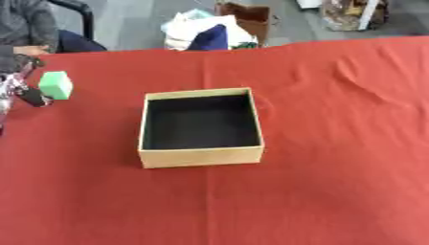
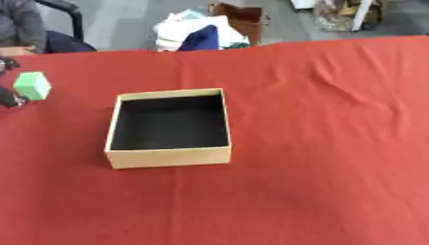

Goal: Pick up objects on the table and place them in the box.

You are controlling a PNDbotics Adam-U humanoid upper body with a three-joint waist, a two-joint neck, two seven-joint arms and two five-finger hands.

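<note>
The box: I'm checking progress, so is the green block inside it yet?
No, the green block is left of the box, at the open left hand's fingertips; the box's dark inside is bare.

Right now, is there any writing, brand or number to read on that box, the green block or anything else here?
None can be read.
Box: plain tan walls, dark inside, no print visible.
Green block, at the open left hand's fingertips: plain faces, no marks.
Bags on the floor behind the table: too blurred to tell.

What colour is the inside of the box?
The box is black inside, with tan cardboard walls. The left eye view shows it best.
</note>
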